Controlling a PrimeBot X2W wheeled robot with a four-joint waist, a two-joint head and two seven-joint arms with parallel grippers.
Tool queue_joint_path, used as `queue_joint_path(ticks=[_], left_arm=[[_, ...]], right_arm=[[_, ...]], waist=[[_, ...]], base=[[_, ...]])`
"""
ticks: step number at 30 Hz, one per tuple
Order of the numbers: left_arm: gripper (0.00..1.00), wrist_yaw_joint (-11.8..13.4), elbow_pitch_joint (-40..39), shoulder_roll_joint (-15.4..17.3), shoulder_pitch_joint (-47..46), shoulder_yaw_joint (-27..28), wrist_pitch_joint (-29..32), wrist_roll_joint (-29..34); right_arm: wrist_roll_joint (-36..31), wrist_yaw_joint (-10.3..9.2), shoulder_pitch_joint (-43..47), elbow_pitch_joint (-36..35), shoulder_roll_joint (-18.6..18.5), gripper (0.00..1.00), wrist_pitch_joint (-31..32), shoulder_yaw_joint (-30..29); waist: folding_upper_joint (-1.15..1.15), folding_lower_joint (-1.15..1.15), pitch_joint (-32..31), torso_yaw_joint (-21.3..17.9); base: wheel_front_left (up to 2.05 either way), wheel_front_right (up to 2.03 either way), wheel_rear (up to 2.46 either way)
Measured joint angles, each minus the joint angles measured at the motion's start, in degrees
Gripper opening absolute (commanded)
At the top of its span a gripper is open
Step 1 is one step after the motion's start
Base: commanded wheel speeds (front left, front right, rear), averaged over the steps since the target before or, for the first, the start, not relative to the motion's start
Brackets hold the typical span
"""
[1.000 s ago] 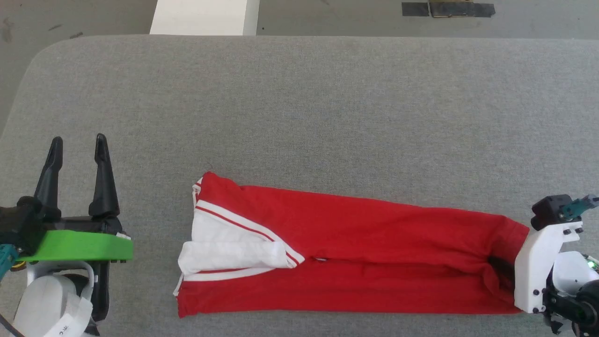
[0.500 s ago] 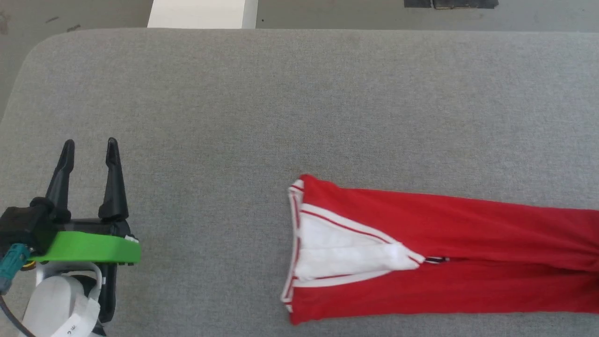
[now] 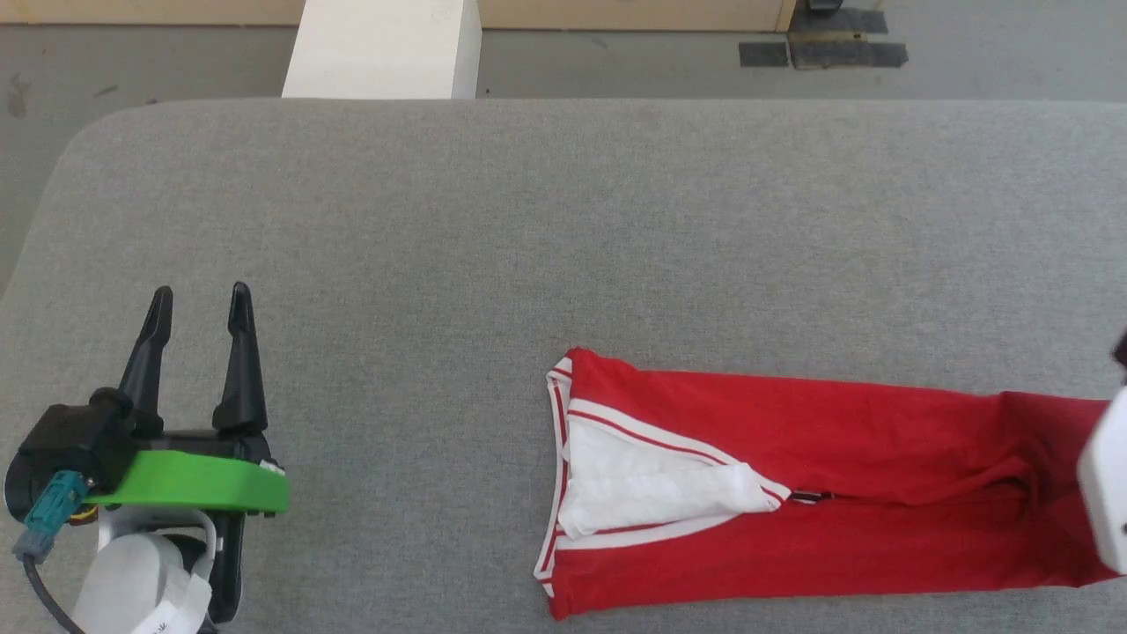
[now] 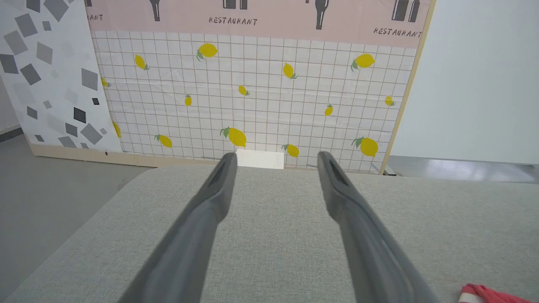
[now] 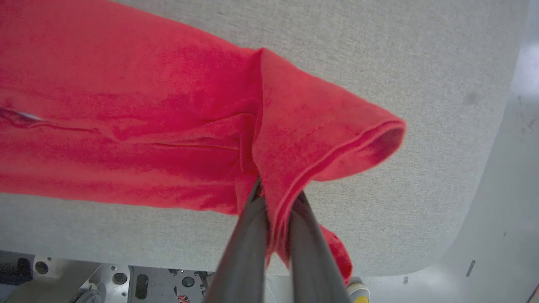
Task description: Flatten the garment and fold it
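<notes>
Fingers of the right gripper (image 5: 278,193) are pinched together on a bunched fold of the garment (image 5: 126,105), a red jersey-style shirt with white short sleeves and red-white striped trim. The cloth squeezed between them curls into an open loop of hem just past the tips, and a small tail of red hangs below the fingers. This gripped end sits near a rounded corner of the grey fabric-covered table (image 5: 379,42).

From the head view the garment (image 3: 792,493) lies as a long narrow band across the near right part of the table (image 3: 528,220), folded lengthwise. A white sleeve (image 3: 651,484) is folded over its left end, edged by the striped trim. Its right end is wrinkled and runs up to the pale wrist housing (image 3: 1105,493) at the picture's right edge.

The left gripper (image 3: 201,291) hovers over the near left part of the table, well apart from the garment, its two dark fingers spread with nothing between them and a bright green plate (image 3: 189,482) at their base. In its own wrist view the left gripper (image 4: 276,155) points across the table (image 4: 273,219) toward a lemon-patterned gridded backdrop (image 4: 252,84), and a red corner of the garment (image 4: 484,292) shows at the lower right. A white block (image 3: 383,48) stands beyond the far edge of the table.
</notes>
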Motion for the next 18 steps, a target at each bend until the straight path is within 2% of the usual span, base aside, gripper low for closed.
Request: queue_joint_path(ticks=[4, 8, 18], left_arm=[[1.00, -0.04, 0.04, -0.27, 0.57, 0.11, -0.01, 0.24], [1.00, -0.46, 0.23, -0.58, 0.60, 0.09, 0.00, 0.23], [1.00, -0.76, 0.88, -1.71, 1.31, 0.02, -0.01, 0.23]], right_arm=[[1.89, 0.00, -0.27, -4.59, 0.13, 0.00, 2.63, 5.15], [3.03, -0.01, -2.69, -5.03, 2.05, 0.00, 1.79, 12.09], [4.64, -0.01, -10.86, 5.03, 9.83, 0.00, -7.27, 27.49]], waist=[[0.00, 0.00, -1.22, -0.33], [0.00, 0.00, -1.75, -0.06], [0.00, 0.00, -2.74, 2.68]], base=[[0.00, 0.00, 0.00], [0.00, 0.00, 0.00], [0.00, 0.00, 0.00]])
